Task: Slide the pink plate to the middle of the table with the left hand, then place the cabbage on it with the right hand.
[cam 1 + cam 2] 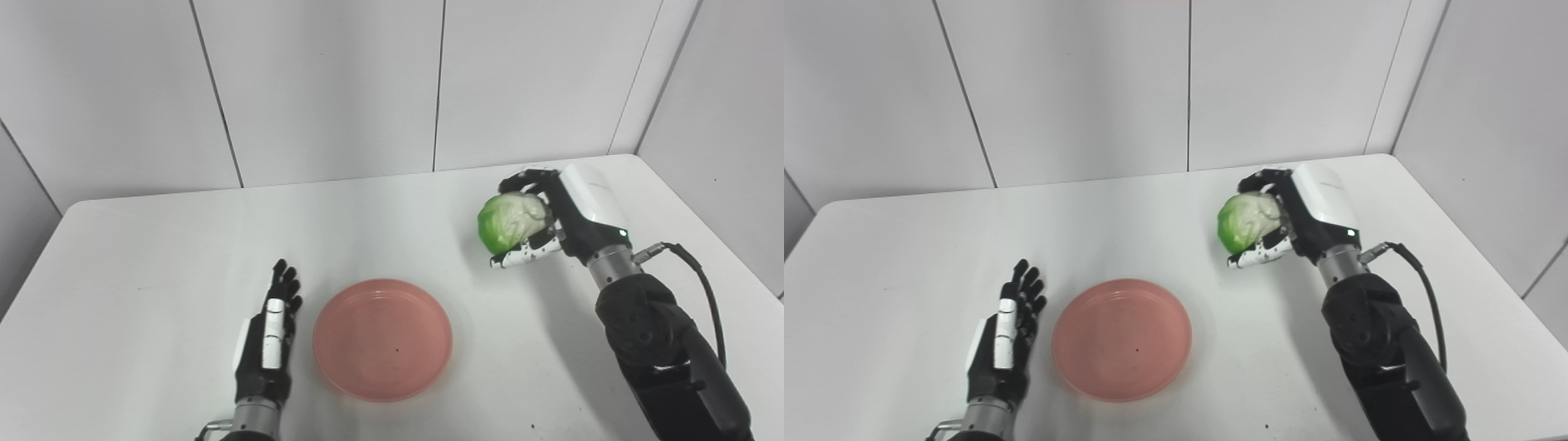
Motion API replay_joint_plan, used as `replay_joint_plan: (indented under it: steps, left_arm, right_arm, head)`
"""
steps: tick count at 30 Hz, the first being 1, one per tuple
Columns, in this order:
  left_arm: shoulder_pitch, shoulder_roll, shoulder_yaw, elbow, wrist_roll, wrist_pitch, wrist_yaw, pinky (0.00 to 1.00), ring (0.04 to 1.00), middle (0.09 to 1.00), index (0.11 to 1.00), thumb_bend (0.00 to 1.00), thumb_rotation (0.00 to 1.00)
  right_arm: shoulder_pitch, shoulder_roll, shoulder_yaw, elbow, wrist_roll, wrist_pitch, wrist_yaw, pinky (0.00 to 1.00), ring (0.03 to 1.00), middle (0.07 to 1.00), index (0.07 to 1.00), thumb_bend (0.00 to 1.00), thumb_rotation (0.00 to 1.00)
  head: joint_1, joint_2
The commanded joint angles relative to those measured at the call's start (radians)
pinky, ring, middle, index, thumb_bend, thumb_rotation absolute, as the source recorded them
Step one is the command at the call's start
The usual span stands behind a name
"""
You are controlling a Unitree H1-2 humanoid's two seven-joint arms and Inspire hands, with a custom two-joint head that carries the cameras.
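Pink plate sits empty near the front middle of the white table in the left eye view, with the left hand just beside its left rim, flat, fingers straight, holding nothing. From the right eye view, the right hand has its fingers wrapped around the green cabbage, held above the table, to the right of and behind the plate.

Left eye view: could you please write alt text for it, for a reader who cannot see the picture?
The robot's right hand grips a green cabbage above the right side of a white table. An empty pink plate sits near the table's front centre. The left hand rests open just left of the plate, fingers extended.
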Motion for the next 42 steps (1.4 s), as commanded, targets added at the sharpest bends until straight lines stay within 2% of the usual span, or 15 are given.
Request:
replay_joint_plan:
  steps: [1, 5, 9, 16, 19, 21, 24, 26, 32, 38, 42]
  left_arm:
    - [-0.016, -0.009, -0.011, -0.049, 0.02, 0.011, 0.008, 1.0, 1.0, 1.0, 1.0, 0.72, 1.0]
    - [-0.015, -0.023, -0.021, -0.062, 0.037, 0.027, 0.015, 1.0, 1.0, 1.0, 1.0, 0.71, 1.0]
    - [-0.018, -0.031, -0.028, -0.06, 0.047, 0.022, 0.02, 1.0, 1.0, 1.0, 1.0, 0.7, 1.0]
    - [-0.023, -0.038, -0.028, -0.054, 0.047, 0.014, 0.024, 1.0, 1.0, 1.0, 1.0, 0.69, 0.99]
    - [-0.026, -0.039, -0.03, -0.051, 0.049, 0.013, 0.026, 1.0, 1.0, 1.0, 1.0, 0.67, 1.0]
    - [-0.028, -0.041, -0.03, -0.049, 0.047, 0.012, 0.025, 1.0, 1.0, 1.0, 1.0, 0.67, 1.0]
    - [-0.028, -0.046, -0.032, -0.052, 0.042, 0.022, 0.023, 1.0, 1.0, 1.0, 1.0, 0.68, 0.99]
    - [-0.028, -0.048, -0.033, -0.053, 0.041, 0.025, 0.024, 1.0, 1.0, 1.0, 1.0, 0.69, 0.98]
    - [-0.025, -0.057, -0.035, -0.064, 0.048, 0.039, 0.028, 1.0, 1.0, 1.0, 1.0, 0.71, 0.97]
    - [-0.026, -0.058, -0.041, -0.074, 0.057, 0.058, 0.031, 1.0, 1.0, 1.0, 1.0, 0.71, 0.97]
    - [-0.027, -0.056, -0.043, -0.078, 0.058, 0.061, 0.033, 1.0, 1.0, 1.0, 1.0, 0.71, 0.96]
  right_arm:
    - [-0.026, 0.013, 0.002, -0.054, 0.037, -0.062, 0.005, 0.26, 0.363, 0.455, 0.525, 0.51, 0.0]
    - [-0.014, 0.024, 0.016, -0.08, 0.037, -0.066, 0.022, 0.27, 0.372, 0.458, 0.521, 0.51, 0.0]
    - [-0.003, 0.034, 0.035, -0.1, 0.047, -0.104, 0.032, 0.25, 0.364, 0.449, 0.522, 0.51, 0.0]
    - [0.017, 0.071, 0.096, -0.126, 0.022, -0.133, 0.045, 0.32, 0.395, 0.471, 0.529, 0.51, 0.0]
    - [0.029, 0.091, 0.119, -0.114, 0.009, -0.156, 0.034, 0.31, 0.389, 0.473, 0.533, 0.51, 0.0]
    - [0.033, 0.1, 0.141, -0.104, -0.02, -0.162, 0.037, 0.34, 0.41, 0.485, 0.504, 0.52, 0.0]
    - [0.029, 0.11, 0.169, -0.1, -0.067, -0.157, 0.055, 0.28, 0.397, 0.488, 0.51, 0.52, 0.0]
    - [0.026, 0.117, 0.179, -0.089, -0.055, -0.168, 0.064, 0.25, 0.383, 0.482, 0.517, 0.51, 0.0]
    - [0.022, 0.132, 0.206, -0.063, -0.026, -0.202, 0.097, 0.32, 0.401, 0.5, 0.512, 0.51, 0.0]
    - [0.015, 0.135, 0.242, -0.043, -0.055, -0.23, 0.109, 0.32, 0.396, 0.496, 0.521, 0.51, 0.0]
    - [0.015, 0.132, 0.257, -0.036, -0.077, -0.205, 0.153, 0.32, 0.393, 0.488, 0.528, 0.51, 0.0]
  head:
    - [0.014, 0.001]
    - [0.048, 0.004]
    - [0.052, 0.007]
    - [0.048, 0.011]
    - [0.047, 0.008]
    - [0.046, 0.008]
    - [0.044, 0.008]
    - [0.045, 0.006]
    - [0.045, 0.011]
    - [0.048, 0.014]
    - [0.052, 0.017]
